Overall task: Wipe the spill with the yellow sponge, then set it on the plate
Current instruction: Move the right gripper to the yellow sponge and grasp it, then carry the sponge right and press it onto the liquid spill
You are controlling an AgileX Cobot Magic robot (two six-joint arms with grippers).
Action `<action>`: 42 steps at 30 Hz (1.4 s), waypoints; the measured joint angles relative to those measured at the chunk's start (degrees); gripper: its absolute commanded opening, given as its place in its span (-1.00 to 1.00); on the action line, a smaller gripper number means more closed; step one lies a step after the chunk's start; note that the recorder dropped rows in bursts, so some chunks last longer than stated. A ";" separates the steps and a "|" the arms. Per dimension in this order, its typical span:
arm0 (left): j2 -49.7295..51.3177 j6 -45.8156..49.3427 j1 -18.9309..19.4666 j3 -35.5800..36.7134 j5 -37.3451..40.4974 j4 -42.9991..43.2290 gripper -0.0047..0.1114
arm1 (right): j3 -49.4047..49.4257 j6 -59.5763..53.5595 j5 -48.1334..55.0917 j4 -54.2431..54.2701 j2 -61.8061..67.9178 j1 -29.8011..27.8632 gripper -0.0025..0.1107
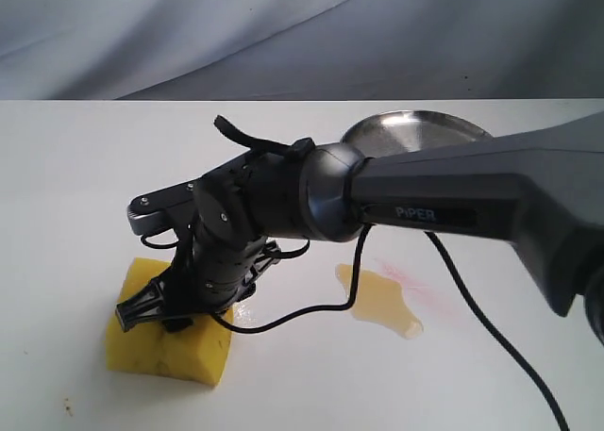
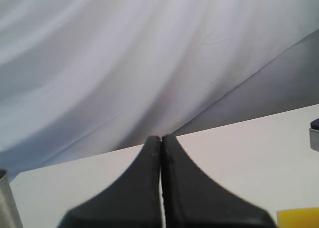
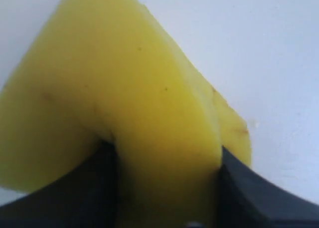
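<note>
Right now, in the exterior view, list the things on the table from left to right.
yellow sponge, clamped in the right end effector → spill. The plate is left out: it sits behind the spill, over much the same stretch.

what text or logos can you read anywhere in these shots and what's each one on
"PiPER": pale lettering on the dark forearm link of the right arm.
No other text shows: none on the yellow sponge, the plate or in either wrist view.
</note>
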 measured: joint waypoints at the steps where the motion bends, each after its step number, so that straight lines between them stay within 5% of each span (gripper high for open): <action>1: 0.00 0.00 0.00 0.00 0.00 0.00 -0.92 | -0.10 0.00 0.00 0.11 0.16 0.09 -0.96; 17: 0.00 0.00 0.00 0.00 0.00 0.00 -0.92 | 8.48 0.84 -1.35 -7.98 -12.92 0.09 -0.96; 27: 0.00 0.00 0.00 0.00 0.00 0.00 -0.92 | 25.37 19.52 2.17 -33.76 -30.04 -0.10 -0.96; 42: 0.00 0.00 0.00 0.00 0.00 0.00 -0.92 | 45.27 26.38 2.67 -37.36 -40.05 -19.64 -0.96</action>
